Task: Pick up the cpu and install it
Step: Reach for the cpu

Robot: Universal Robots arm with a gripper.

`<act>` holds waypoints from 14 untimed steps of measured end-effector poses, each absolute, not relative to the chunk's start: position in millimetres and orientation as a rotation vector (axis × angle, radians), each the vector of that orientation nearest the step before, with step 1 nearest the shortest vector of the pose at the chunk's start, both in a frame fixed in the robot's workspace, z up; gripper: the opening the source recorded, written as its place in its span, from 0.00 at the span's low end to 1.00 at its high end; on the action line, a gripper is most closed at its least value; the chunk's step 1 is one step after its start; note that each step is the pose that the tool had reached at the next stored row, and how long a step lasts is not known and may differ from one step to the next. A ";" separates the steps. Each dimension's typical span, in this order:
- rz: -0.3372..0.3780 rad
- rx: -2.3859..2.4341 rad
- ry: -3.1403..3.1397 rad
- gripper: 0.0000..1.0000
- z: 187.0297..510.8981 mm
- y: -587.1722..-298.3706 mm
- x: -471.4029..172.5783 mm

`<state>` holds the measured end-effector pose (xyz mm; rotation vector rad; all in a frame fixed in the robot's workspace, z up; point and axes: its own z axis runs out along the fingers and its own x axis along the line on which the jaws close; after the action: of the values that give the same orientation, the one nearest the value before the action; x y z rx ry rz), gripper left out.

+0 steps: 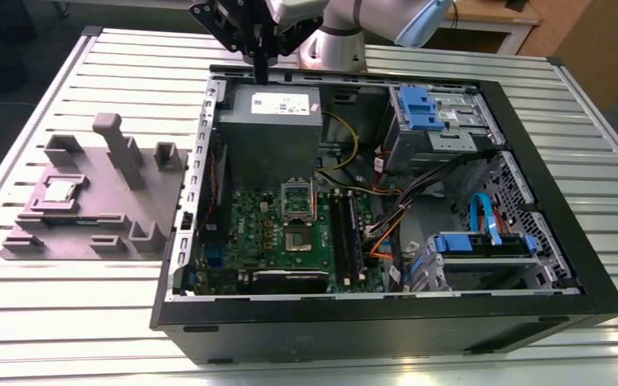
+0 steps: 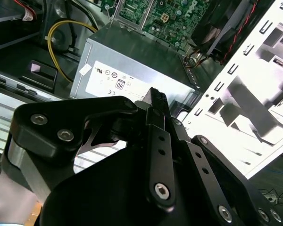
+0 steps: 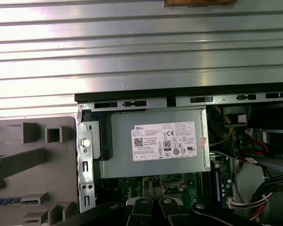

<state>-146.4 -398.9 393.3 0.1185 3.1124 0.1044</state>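
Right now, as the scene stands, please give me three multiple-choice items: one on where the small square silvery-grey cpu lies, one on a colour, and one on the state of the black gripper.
1. Where does the small square silvery-grey cpu lie?
A. In the motherboard socket.
B. On the grey-mauve plastic block.
C. On the bare table slats.

2. What colour are the plastic drive brackets inside the black computer case?
A. Blue.
B. Red.
C. White.

3. How is the black gripper?
A. Shut on the cpu.
B. Wide open.
C. Shut and empty.

Answers: 1 B, it rests in a recess of the block at the exterior view's left; 2 A, they show blue; 3 C, its fingers meet with nothing between them.
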 end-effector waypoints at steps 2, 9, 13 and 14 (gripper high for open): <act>0.104 0.118 3.112 0.10 393.3 -398.9 -147.0; 0.104 0.118 3.112 0.10 393.3 -398.9 -148.9; 0.104 0.118 3.112 0.10 393.3 -398.9 -149.5; 0.104 0.118 3.112 0.10 393.3 -398.9 -149.6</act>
<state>-149.6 -398.9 393.3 0.1185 3.1124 0.1044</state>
